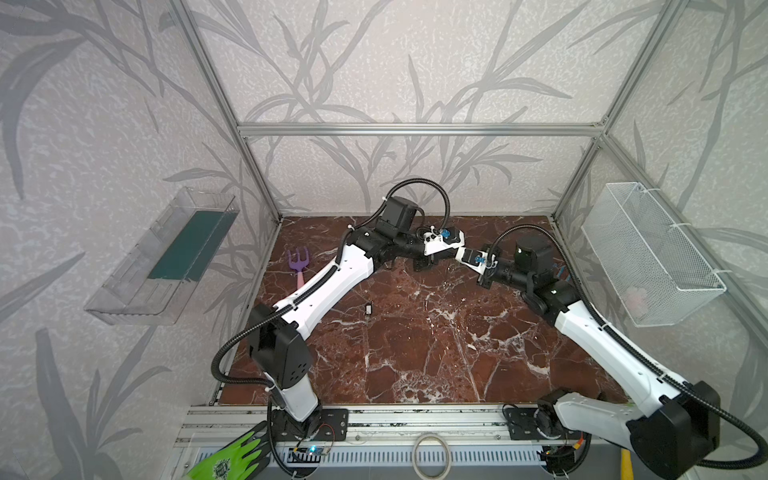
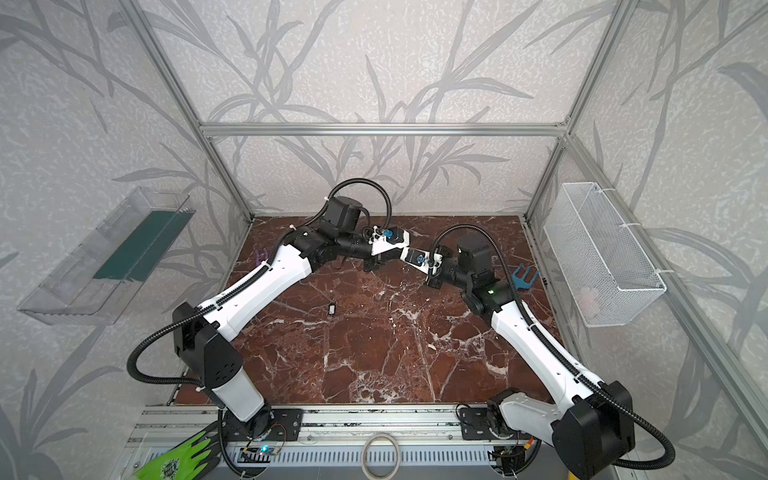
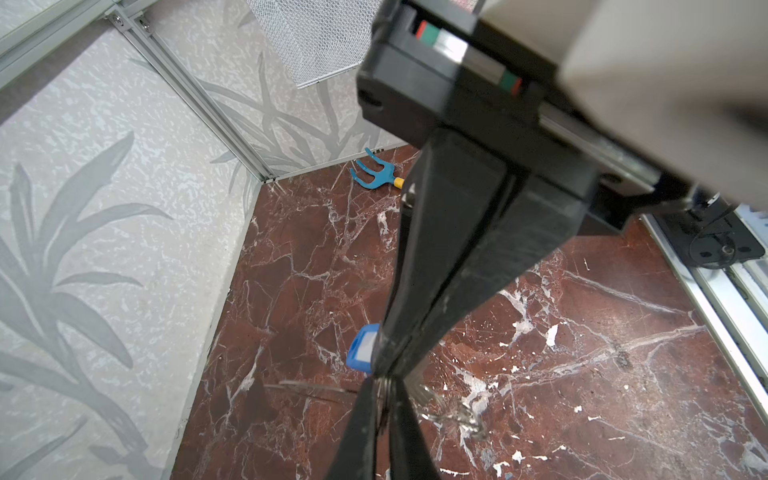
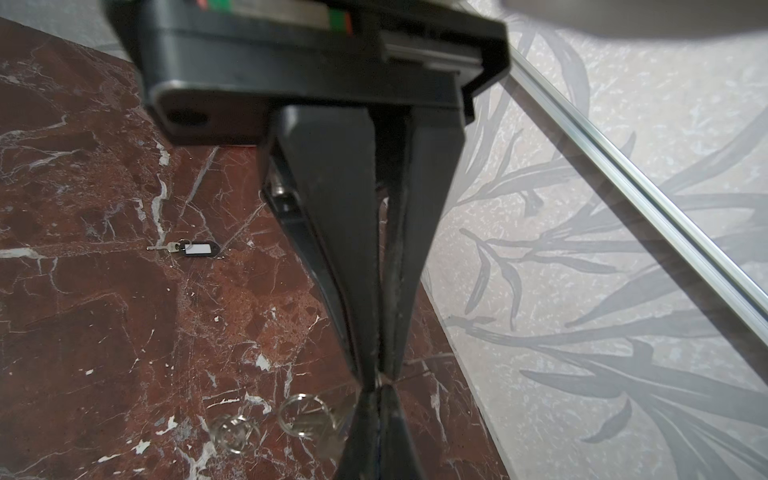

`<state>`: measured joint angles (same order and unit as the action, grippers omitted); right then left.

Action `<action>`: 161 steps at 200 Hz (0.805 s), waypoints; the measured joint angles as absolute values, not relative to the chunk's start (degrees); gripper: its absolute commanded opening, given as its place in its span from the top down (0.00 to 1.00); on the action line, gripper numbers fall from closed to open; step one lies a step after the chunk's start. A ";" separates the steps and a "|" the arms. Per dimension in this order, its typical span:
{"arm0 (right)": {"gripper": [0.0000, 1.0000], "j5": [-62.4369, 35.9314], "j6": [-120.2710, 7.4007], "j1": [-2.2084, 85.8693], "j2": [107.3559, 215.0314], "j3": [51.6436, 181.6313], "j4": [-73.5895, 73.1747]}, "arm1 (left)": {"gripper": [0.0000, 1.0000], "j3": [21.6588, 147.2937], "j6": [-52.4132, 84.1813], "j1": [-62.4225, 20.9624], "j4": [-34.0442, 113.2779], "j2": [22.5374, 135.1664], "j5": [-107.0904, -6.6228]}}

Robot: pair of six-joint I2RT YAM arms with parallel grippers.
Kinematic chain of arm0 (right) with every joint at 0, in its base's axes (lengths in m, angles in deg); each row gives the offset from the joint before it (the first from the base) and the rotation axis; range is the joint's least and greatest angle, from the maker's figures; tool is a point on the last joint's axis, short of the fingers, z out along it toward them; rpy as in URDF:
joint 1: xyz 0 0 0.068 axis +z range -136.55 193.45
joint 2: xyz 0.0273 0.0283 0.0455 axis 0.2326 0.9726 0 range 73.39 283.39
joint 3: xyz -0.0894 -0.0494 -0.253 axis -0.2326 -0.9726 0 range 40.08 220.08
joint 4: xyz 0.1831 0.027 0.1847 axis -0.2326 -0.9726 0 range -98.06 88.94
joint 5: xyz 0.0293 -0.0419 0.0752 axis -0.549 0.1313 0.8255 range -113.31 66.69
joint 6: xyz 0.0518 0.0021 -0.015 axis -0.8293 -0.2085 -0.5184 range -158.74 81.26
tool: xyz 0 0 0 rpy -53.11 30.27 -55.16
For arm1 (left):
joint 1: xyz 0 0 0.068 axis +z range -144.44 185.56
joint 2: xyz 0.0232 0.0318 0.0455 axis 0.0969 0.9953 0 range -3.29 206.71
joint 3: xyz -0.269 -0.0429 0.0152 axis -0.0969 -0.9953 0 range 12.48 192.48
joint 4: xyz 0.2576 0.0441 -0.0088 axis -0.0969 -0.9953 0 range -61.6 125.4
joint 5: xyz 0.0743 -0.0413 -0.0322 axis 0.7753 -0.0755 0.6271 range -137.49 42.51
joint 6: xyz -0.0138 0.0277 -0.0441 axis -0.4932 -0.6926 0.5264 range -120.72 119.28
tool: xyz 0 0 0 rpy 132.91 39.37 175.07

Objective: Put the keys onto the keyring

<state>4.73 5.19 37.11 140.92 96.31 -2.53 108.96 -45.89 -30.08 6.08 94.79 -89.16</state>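
Two grippers are pressed together, tips above the table (image 4: 83,332). The left gripper (image 3: 384,374) has the blue-tagged key (image 3: 362,347) touching its side; whether it pinches it I cannot tell. Just beside the right gripper (image 4: 376,382) are the keyring (image 4: 303,397) loops; the black-tagged key (image 4: 195,248) lies well apart from it.

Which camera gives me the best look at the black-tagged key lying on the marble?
The right wrist view: the black-tagged key lies unobstructed, blade, ring and white label distinct. Both top views show it only as a tiny speck. The left wrist view misses it.
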 measured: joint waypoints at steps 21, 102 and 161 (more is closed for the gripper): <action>1.00 4.53 4.86 37.06 140.94 96.51 -2.36 | 1.00 109.14 -45.45 -30.03 6.14 94.86 -89.44; 0.60 1.60 -5.44 33.41 139.85 93.51 5.05 | 1.00 100.81 -35.46 -27.17 22.86 94.09 -93.88; 0.62 3.22 -13.94 31.88 139.67 93.14 6.49 | 1.00 93.99 -21.34 -23.91 43.36 93.44 -97.85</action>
